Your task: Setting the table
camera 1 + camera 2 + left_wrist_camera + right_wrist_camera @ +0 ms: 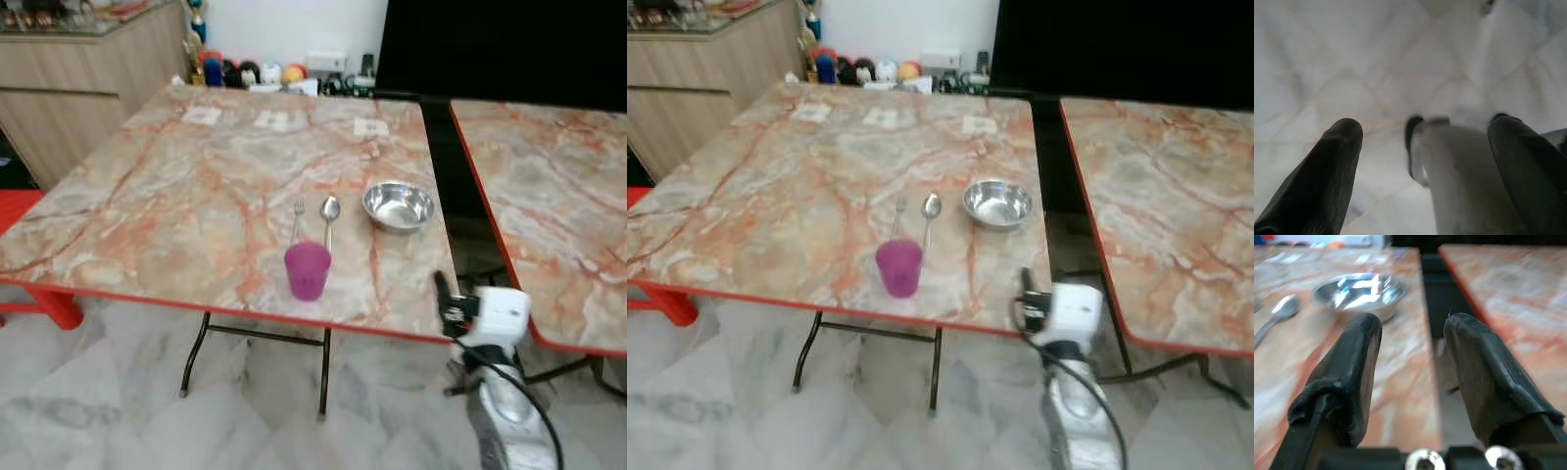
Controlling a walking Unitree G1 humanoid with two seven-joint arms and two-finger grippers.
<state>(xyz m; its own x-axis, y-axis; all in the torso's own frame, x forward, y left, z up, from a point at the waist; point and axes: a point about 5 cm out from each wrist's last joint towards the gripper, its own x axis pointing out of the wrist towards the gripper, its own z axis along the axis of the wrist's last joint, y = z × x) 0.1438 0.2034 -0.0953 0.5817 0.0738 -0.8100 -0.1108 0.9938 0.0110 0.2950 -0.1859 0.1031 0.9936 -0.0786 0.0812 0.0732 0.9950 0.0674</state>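
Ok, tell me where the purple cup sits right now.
The purple cup stands near the front edge of the left table, just in front of the fork and spoon.

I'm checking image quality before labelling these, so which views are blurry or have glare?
Left eye view: fairly sharp; bowl shows bright reflections, table evenly lit. Right wrist view: open right gripper crisp, bowl and spoon behind it soft, glare inside bowl. Left wrist view: open left gripper and pale floor all blurred, dim.
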